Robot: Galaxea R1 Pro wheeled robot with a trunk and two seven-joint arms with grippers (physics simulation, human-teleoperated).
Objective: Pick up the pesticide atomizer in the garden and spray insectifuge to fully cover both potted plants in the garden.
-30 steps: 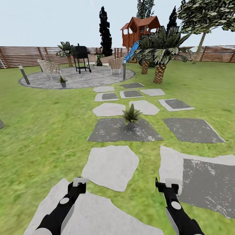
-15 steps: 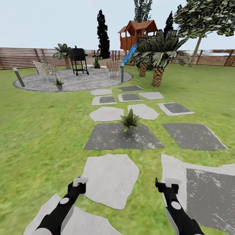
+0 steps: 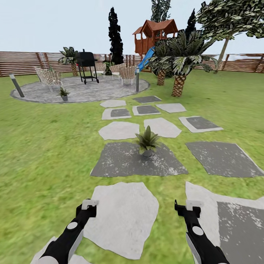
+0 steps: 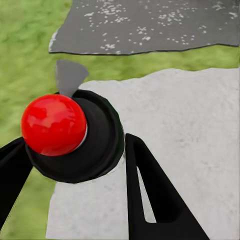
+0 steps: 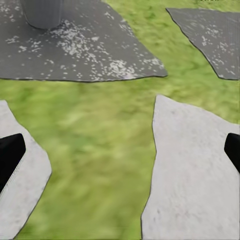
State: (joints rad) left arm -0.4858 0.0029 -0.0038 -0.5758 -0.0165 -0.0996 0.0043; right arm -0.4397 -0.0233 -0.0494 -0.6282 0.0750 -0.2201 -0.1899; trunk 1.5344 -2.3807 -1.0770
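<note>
1. Step in hand: the bottle (image 4: 70, 137), dark with a red ball top, is seen in the left wrist view clamped between the two black fingers (image 4: 150, 195) of the left gripper (image 3: 89, 204). The pick-up is judged done; the approach to the first plant is judged to be under way.
2. Right gripper (image 3: 190, 207): its fingertips are seen at the two opposite edges of the right wrist view, spread wide with nothing between them. It is carried empty.
3. Nearer potted plant (image 3: 147, 140): it stands upright in its grey pot on a dark stepping stone (image 3: 121, 161), straight ahead and slightly right of centre, beyond a pale stone (image 3: 123, 216) lying just ahead of the grippers.
4. Farther potted plant (image 3: 63, 93): it stands on the round paved patio (image 3: 91, 91), far and to the left, well apart from the first.
5. Next move: the base is to be brought closer, then the left arm raised and the nozzle aimed over the near leaves. Which way the nozzle faces cannot be told.
6. Surroundings: a grill (image 3: 86, 66), wicker chairs (image 3: 48, 77), a post (image 3: 137, 78), palms (image 3: 179, 62) and a playhouse (image 3: 156, 35) stand far off before the fence (image 3: 22, 63).
7. Obstructions: none is seen on the path to the near plant; lawn and flat stones lie between.
</note>
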